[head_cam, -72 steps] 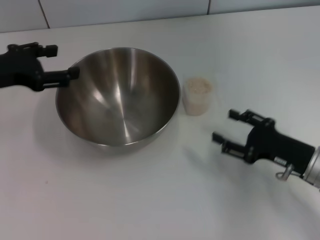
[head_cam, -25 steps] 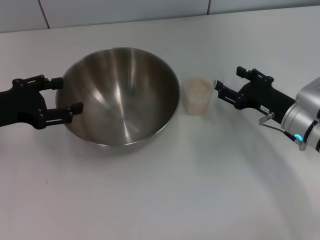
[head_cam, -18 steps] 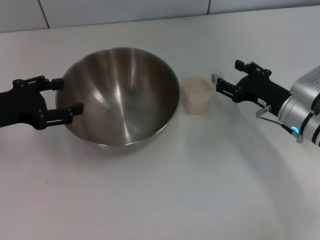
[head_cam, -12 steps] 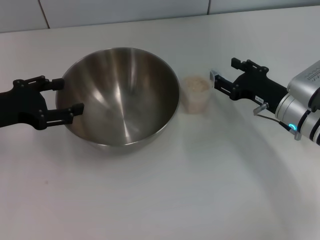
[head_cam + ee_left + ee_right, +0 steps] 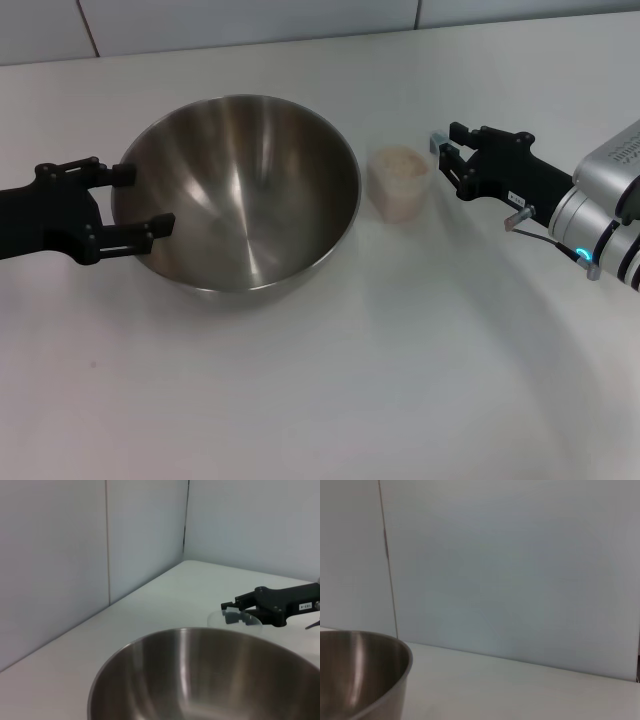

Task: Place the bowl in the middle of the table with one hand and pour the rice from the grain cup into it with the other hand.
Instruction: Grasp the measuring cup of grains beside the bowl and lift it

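On the left we see the left tool point(image 5: 135, 202) spread wide at the rim of the bowl point(image 5: 237, 190), one finger over the rim, the other further along it; we cannot tell whether either touches the steel. The bowl stands upright on the white surface point(image 5: 330, 380), left of centre. Just beside it to the right stands the cup point(image 5: 399, 181), upright and full of rice point(image 5: 399, 159). Further right, the right tool point(image 5: 446, 152) sits close by the cup, its fingers parted and not closed on it, apart from the cup wall.
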Controlling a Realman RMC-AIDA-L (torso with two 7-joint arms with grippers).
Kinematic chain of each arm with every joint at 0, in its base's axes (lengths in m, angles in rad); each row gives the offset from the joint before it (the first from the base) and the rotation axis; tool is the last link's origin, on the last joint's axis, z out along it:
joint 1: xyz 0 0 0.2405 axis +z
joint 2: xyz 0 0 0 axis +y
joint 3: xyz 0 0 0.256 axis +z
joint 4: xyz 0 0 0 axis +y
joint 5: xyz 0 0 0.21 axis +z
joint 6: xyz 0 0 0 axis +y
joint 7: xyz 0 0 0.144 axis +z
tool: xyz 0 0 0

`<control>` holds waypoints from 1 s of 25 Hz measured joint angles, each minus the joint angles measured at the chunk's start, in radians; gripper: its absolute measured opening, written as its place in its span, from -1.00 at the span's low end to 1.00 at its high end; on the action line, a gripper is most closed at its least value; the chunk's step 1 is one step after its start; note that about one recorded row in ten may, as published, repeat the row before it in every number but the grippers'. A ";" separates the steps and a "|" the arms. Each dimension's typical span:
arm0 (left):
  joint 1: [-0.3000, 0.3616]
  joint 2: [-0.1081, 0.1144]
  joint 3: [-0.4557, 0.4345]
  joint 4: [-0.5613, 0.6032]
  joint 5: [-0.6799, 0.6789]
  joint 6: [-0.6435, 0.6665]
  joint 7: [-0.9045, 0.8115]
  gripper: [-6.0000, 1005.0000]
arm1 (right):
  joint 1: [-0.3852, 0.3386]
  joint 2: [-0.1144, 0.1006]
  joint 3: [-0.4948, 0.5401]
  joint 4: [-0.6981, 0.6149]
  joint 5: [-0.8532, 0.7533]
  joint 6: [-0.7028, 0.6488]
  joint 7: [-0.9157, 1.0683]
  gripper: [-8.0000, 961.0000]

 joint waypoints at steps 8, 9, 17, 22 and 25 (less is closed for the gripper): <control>-0.004 -0.001 0.002 0.009 0.013 0.000 -0.012 0.62 | 0.000 0.000 0.000 0.000 -0.003 -0.005 -0.001 -0.70; -0.004 -0.001 0.002 0.009 0.013 0.000 -0.012 0.62 | 0.000 0.000 0.000 0.000 -0.003 -0.005 -0.001 -0.77; -0.006 -0.001 0.001 0.010 0.013 0.005 -0.014 0.62 | -0.006 0.000 0.003 -0.001 -0.003 -0.028 -0.003 -0.95; -0.006 -0.001 0.001 0.010 0.013 0.014 -0.014 0.62 | -0.028 0.001 0.029 -0.024 0.009 -0.074 -0.020 -0.95; -0.006 0.000 0.001 0.015 0.013 0.022 -0.014 0.62 | -0.053 0.003 0.082 -0.055 0.011 -0.148 -0.055 -0.95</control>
